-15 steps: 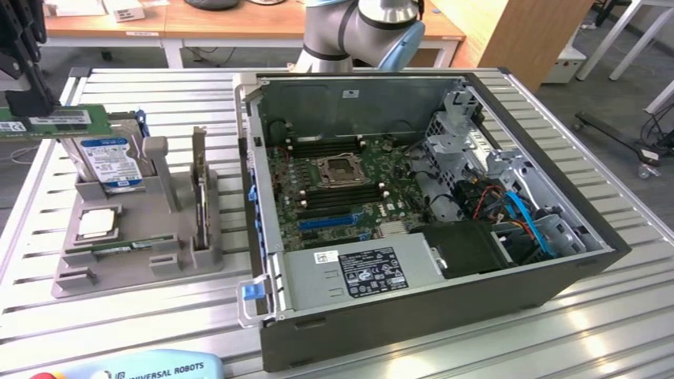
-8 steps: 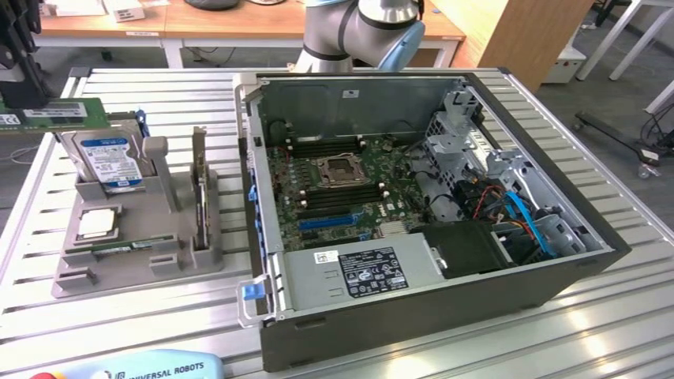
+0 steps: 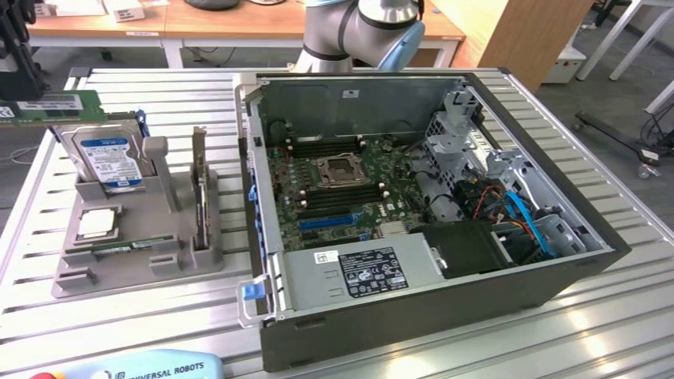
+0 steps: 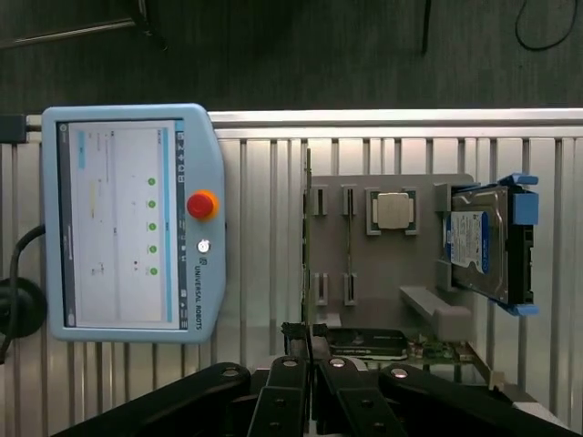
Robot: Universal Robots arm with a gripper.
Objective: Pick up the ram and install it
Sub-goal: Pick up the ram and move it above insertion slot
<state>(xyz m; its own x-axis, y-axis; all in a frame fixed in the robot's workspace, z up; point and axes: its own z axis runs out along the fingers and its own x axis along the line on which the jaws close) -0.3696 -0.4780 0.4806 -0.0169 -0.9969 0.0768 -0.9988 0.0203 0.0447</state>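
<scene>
"Exterior view first: where is the ram?"

"At that view's far left, raised off the tabletop (image 3: pixel 126 316). The ram (image 3: pixel 58 106) lies level, green with a white sticker, and the hand (image 3: pixel 21 88) has it by one end."

"So the hand is clamped?"

"Yes, its fingers are pressed together on the ram. In the wrist view the hand (image 4: pixel 310 353) shows dark fingers closed on the board. The ram (image 4: pixel 369 342) runs straight ahead from them, seen edge-on as a thin line."

"What is it nearest to?"

"The grey fixture (image 3: pixel 153 225) on the slotted tabletop. The ram hangs near the end where the hard drive (image 3: pixel 106 158) stands tilted in its cradle. As far as I can see it touches neither."

"Anything else in the fixture?"

"A square processor chip (image 3: pixel 97 223) sits in its recess. Just beside it another green stick (image 3: pixel 118 248) stands on its edge in a slot."

"And the computer case?"

"The computer case (image 3: pixel 474 312) lies with its open side up, to the exterior view's right of the fixture, and the motherboard (image 3: pixel 293 170) is bare. The ram is well apart from it, with the fixture between them."

"Anything more in the wrist view?"

"A teach pendant (image 4: pixel 132 218) lies on the tabletop beside the fixture. Its screen is lit and it has a red button on its face."
</scene>
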